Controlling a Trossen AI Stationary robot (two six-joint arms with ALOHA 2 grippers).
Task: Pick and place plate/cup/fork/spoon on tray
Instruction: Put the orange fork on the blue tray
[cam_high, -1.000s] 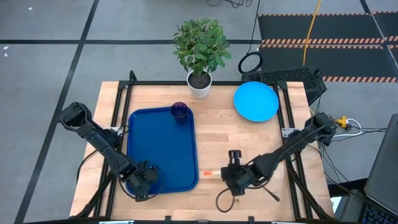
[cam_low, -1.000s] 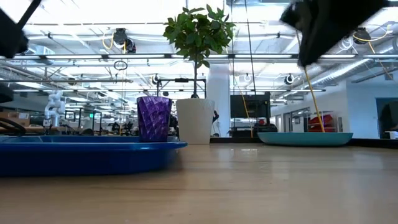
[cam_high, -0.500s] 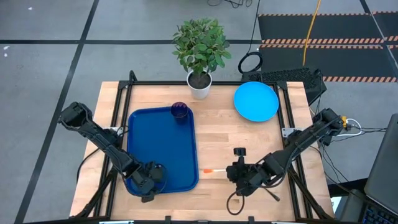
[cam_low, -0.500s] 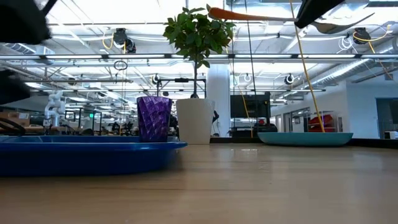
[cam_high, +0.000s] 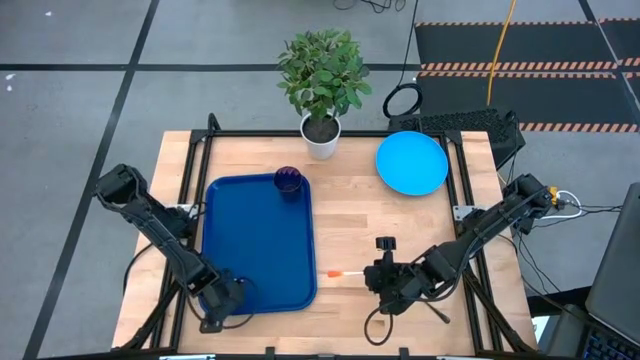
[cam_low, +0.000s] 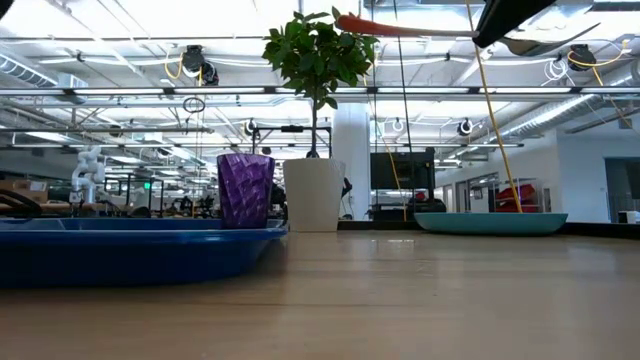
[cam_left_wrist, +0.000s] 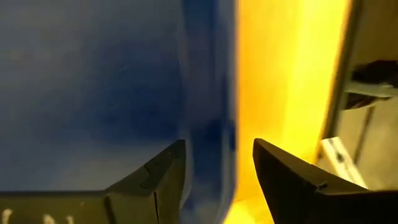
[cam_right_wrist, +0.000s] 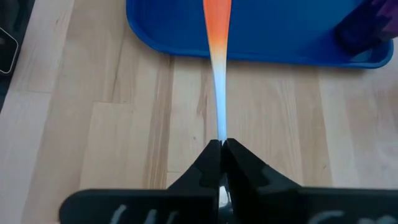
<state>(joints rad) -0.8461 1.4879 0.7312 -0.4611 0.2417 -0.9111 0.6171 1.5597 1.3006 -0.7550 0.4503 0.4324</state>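
Note:
The dark blue tray (cam_high: 258, 240) lies on the table's left half. The purple cup (cam_high: 289, 180) stands upright in its far right corner. My left gripper (cam_high: 222, 298) is open at the tray's near left corner, its fingers on either side of the rim (cam_left_wrist: 211, 124). My right gripper (cam_high: 385, 278), right of the tray's near end, is shut on the orange-handled fork (cam_high: 345, 273), which is up in the air in the low view (cam_low: 400, 27). The light-blue plate (cam_high: 412, 163) lies flat at the far right. A thin dark thing (cam_high: 440, 313) on the table by my right arm may be the spoon. My left gripper comes down steeply over the tray's rim at the near left corner, one finger (cam_left_wrist: 155, 177) inside the tray against the rim's inner wall, the other (cam_left_wrist: 292, 180) outside over bare wood, a gap off the rim. The tray lies flat on the table. My right gripper pinches the fork's silver metal part (cam_right_wrist: 221, 140) between its two fingertips, slanting down from the right. The orange handle (cam_right_wrist: 216, 18) sticks straight out ahead of the fingers toward the tray. The fork lies about level, lifted clear of the table.
A white pot with a green plant (cam_high: 321, 135) stands at the far edge between tray and plate. Bare wood (cam_high: 390, 225) lies between the tray and my right arm. A black frame runs along the table's edges (cam_high: 460, 180).
My right gripper has risen with the fork, lifting it clear of the table and level, then has kept still. My left gripper has gone toward the table's left edge at the tray's near corner. The tray's near end has slid a little to the left.

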